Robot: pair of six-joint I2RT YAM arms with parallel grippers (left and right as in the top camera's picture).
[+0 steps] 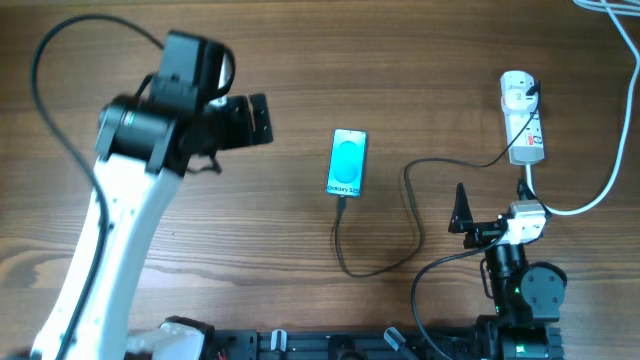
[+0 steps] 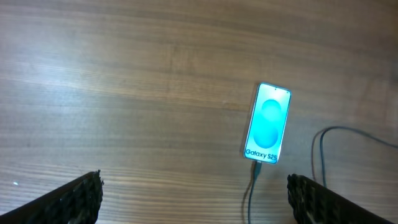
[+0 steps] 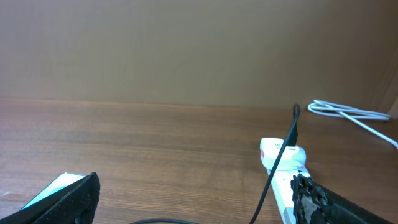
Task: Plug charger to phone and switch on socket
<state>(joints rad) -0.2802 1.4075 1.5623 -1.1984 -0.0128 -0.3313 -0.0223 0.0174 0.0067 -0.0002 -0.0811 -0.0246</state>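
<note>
The phone (image 1: 347,160) lies flat mid-table with its teal screen up. It also shows in the left wrist view (image 2: 268,121) and as a corner in the right wrist view (image 3: 53,186). The charger (image 1: 408,205), a thin black cable, runs from a black plug in the socket (image 1: 523,125), loops on the table and meets the phone's near short end (image 2: 254,169). The socket also shows in the right wrist view (image 3: 281,163). My left gripper (image 1: 260,120) is open and empty, raised left of the phone (image 2: 196,199). My right gripper (image 1: 490,205) is open and empty, just short of the socket (image 3: 199,199).
A thicker white lead (image 1: 610,180) runs from the socket's near end along the right edge to the far right corner, and shows in the right wrist view (image 3: 348,113). The robots' black cables (image 1: 60,60) arc at the far left and near the right arm's base.
</note>
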